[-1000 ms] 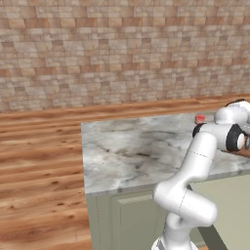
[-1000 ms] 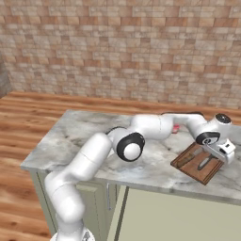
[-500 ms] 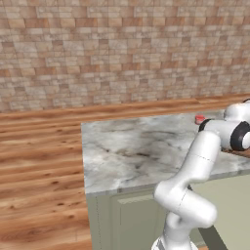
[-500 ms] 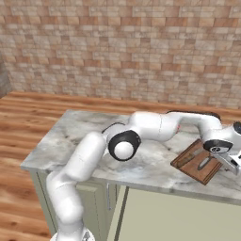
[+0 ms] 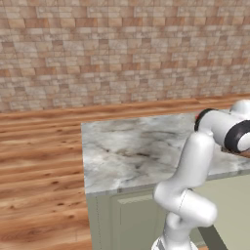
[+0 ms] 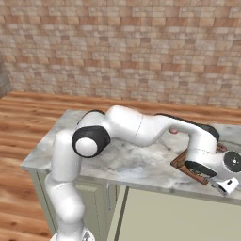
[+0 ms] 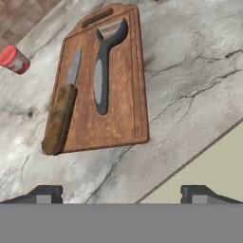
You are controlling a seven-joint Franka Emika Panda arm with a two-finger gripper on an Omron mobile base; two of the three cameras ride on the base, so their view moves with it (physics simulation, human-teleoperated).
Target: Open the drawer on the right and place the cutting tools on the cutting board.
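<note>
The knife and the peeler both lie side by side on the board on the counter, and the gripper is spread wide and holds nothing, so the job looks about done.
</note>
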